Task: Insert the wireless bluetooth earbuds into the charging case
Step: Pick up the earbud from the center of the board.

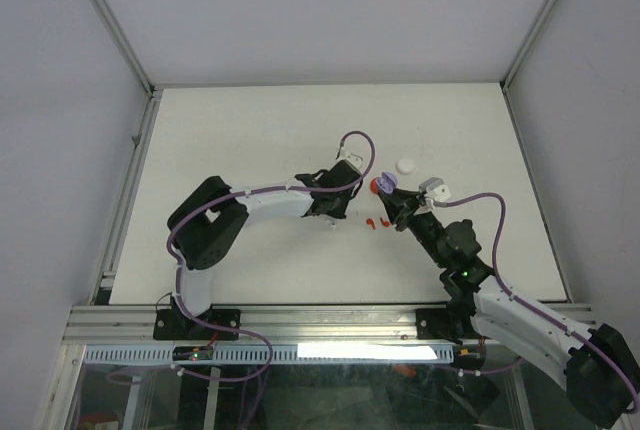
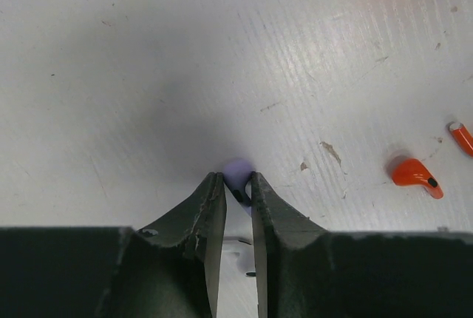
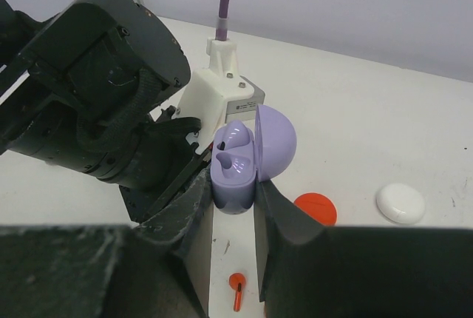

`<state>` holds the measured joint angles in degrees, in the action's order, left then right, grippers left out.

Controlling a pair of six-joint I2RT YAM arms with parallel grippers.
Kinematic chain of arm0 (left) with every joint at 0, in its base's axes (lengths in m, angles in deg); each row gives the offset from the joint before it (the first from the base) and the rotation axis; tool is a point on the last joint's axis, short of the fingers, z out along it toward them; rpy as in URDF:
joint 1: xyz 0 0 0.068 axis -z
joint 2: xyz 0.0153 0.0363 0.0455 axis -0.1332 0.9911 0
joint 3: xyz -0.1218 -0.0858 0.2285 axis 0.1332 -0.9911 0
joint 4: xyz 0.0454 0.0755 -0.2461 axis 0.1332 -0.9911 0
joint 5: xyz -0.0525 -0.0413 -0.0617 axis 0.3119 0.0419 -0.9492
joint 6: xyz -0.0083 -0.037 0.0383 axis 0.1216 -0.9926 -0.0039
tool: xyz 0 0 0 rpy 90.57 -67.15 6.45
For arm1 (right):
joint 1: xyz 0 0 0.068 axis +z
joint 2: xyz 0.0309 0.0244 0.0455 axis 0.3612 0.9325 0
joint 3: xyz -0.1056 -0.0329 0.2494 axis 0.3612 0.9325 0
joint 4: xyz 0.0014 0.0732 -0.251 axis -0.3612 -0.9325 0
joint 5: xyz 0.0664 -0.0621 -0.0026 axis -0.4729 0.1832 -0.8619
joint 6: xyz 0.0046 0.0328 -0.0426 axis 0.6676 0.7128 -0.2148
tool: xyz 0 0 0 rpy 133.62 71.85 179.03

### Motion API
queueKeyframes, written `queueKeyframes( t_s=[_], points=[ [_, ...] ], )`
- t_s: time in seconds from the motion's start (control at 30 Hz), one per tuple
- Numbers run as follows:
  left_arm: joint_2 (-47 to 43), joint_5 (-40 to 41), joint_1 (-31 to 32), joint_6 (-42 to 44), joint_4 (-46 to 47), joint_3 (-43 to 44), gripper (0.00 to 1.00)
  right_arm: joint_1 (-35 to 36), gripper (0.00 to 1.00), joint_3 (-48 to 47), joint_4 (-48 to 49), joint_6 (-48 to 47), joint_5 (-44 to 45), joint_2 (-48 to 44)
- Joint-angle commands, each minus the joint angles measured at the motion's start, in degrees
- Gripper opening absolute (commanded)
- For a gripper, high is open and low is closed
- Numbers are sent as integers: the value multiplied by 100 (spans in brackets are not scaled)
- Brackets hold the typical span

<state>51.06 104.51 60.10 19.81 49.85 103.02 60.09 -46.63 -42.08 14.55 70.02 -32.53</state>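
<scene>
Right tool (image 3: pixel 233 192) clamps open lavender case (image 3: pixel 236 159); left tool (image 2: pixel 235 177) pinches lavender earbud (image 2: pixel 236 166), red earbud (image 2: pixel 414 174) well apart.

Near the middle of the table (image 1: pixel 250 130), the left gripper (image 2: pixel 236 181) stands left of the right gripper (image 3: pixel 235 192), which holds an open case (image 3: pixel 236 170) between its fingers above the tabletop. An earbud (image 2: pixel 236 168) sits pinched between the left gripper's fingertips, with two loose earbuds (image 2: pixel 417 176) on the table to its right. A closed case (image 3: pixel 316 207) lies just left of the open case, and a second closed case (image 3: pixel 400 203) lies farther right.
</scene>
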Motion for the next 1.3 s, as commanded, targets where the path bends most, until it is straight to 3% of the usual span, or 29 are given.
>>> queueKeyframes(
  t_s=[0.0, 0.33, 0.7, 0.93, 1.27],
  points=[
    [121, 2, -28, 92, 14, 126, 18, 9, 9, -120, 209, -42, -91, 10],
    [-948, 313, -37, 207, 664, -640, 10, 9, 8, -238, 350, -137, -323, 429],
    [-2705, 503, -35, 750, 2210, -1662, 8, 5, 7, -498, 985, -270, -734, 1151],
    [-3706, -78, -24, 1190, 3659, -2449, 8, 8, 7, -720, 1255, -266, -1069, 1496],
    [-4264, -1003, 142, 1805, 5421, -3122, 8, 45, 8, -798, 1784, -196, -1667, 1760]
  ],
)
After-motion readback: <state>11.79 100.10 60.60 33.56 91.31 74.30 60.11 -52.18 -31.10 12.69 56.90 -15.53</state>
